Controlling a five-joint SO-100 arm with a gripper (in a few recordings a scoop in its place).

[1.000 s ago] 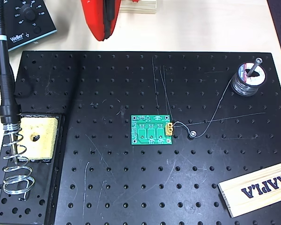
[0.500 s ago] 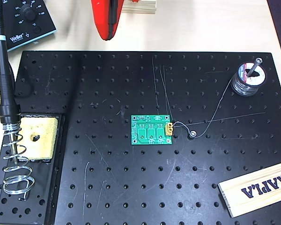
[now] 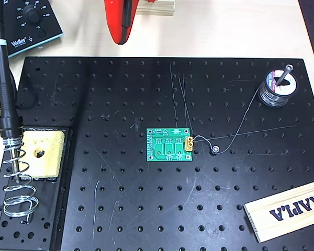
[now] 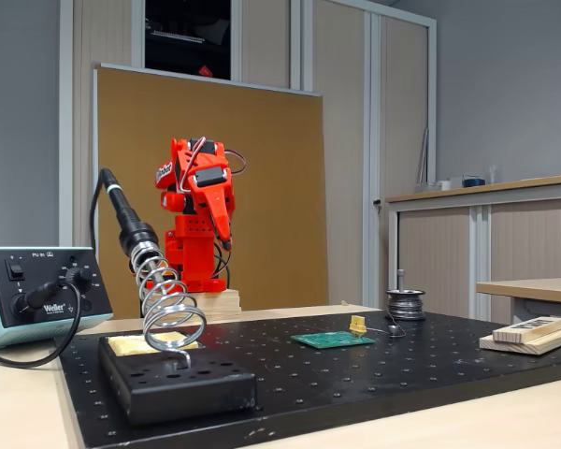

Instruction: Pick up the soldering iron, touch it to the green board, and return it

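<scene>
The iron (image 3: 5, 89) is sitting in its spring holder (image 3: 17, 183) at the left edge of the black pegboard (image 3: 120, 209) in the overhead view, tip down inside the coil, handle sticking up and back toward the Weller station (image 3: 29, 21). In the fixed view the iron (image 4: 123, 220) is leaning at a steep angle, well apart from the arm. The board (image 3: 170, 145) is lying flat near the middle of the pegboard, yellow connector on its right edge, with thin solder wire running off to the spool (image 3: 277, 89).

The red arm is folded up on its wooden base at the back of the table, and the tool (image 4: 226, 238) is hanging pointed downward — I can't tell whether its jaws are apart or together from here.

Handling-wise, I'm guessing the iron is light but long and stiff, smooth black plastic or rubber, so it could twist in a pinch. The cable will be tugging at the back end. Best hold is probably the bare stretch of handle above the coil, below the light-blue ring — never the metal tip. It needs pulling out along the coil's axis or the springy wire will snag it.

The yellow sponge (image 3: 39, 153) looks soft and porous, sitting just beside the holder. The board looks thin, rigid and unfixed, so a light touch only.
</scene>
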